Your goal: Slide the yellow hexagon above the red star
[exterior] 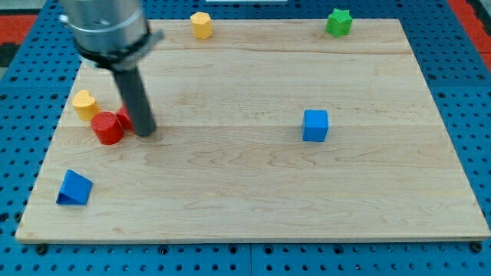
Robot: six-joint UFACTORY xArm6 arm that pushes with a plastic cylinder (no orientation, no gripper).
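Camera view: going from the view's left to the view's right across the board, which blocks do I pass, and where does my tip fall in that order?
Blue triangular block → yellow block → red cylinder → my tip → yellow hexagon → blue cube → green star. A second red block by the rod is mostly hidden, so I leave it out.

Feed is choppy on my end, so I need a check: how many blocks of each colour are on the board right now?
Yellow: 2, one at the view's top, one at the left
Red: 2, a cylinder and a piece mostly hidden behind my tip
Blue: 2, a cube and a wedge
Green: 1
Total: 7
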